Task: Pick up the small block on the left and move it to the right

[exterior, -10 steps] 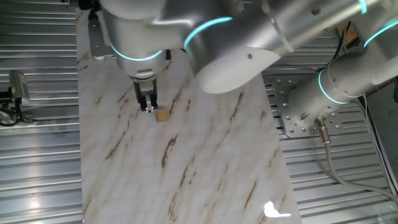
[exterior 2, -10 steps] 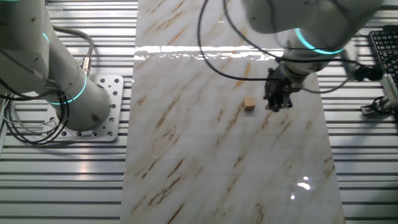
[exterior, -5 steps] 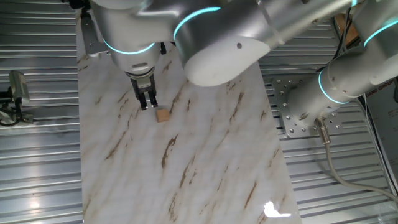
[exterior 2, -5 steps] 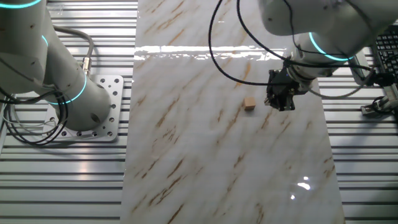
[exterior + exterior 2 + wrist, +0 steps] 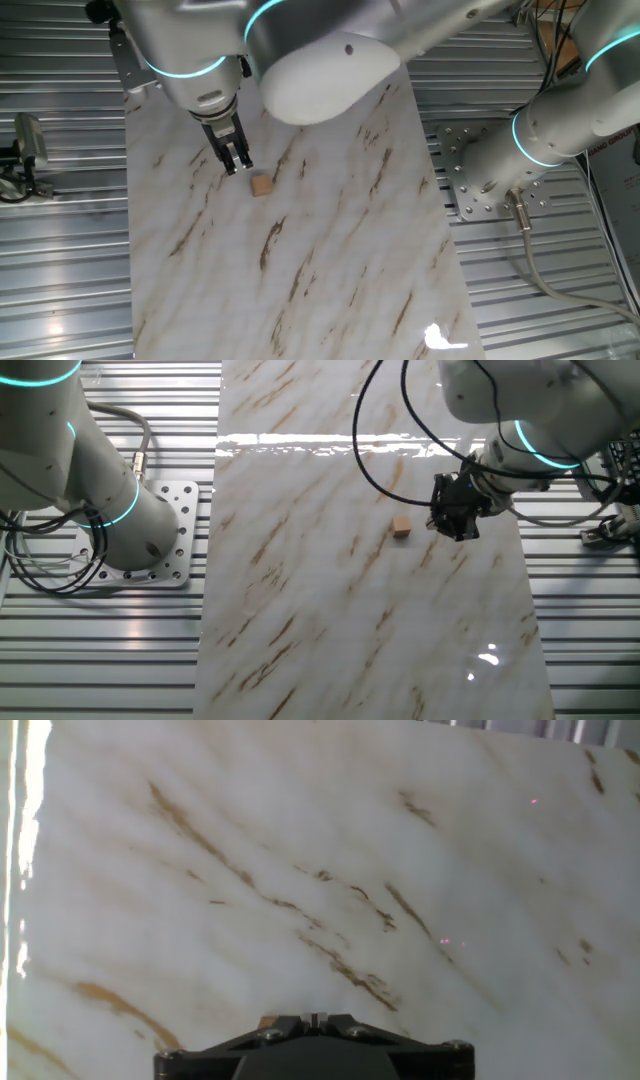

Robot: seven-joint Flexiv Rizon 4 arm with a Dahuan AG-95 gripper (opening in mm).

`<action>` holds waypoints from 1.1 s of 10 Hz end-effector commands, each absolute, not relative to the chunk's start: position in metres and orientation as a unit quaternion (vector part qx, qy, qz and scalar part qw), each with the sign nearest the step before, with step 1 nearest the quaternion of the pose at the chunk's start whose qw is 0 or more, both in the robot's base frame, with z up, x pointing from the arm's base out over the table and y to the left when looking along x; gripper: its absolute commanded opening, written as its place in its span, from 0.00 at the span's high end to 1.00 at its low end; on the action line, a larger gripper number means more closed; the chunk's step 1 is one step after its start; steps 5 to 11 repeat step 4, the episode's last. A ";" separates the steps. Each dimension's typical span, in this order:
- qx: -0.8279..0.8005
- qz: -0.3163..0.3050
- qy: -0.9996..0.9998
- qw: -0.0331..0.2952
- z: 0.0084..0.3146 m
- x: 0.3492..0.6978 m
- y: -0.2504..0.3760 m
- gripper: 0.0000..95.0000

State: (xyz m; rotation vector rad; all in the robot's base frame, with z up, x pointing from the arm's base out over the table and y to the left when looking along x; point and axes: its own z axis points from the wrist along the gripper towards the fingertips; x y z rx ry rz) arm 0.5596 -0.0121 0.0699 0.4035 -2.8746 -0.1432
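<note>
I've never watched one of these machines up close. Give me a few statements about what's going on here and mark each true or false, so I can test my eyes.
1. The small block lies on the marble tabletop. True.
2. The gripper is holding the small block. False: the block sits by itself, beside the fingers and apart from them.
3. Several blocks are scattered over the table. False: only one shows.
4. The hand view shows the block between the fingers. False: it shows only veined marble past the hand's dark front edge.
5. The fingers are pressed close together with nothing between them. True.
</note>
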 end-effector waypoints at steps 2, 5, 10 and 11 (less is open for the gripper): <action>0.149 -0.056 -0.978 0.137 0.069 0.560 -0.010 1.00; 0.152 -0.058 -0.977 0.141 0.069 0.560 -0.009 1.00; 0.152 -0.058 -0.977 0.141 0.069 0.560 -0.009 1.00; 0.152 -0.058 -0.977 0.141 0.069 0.560 -0.009 1.00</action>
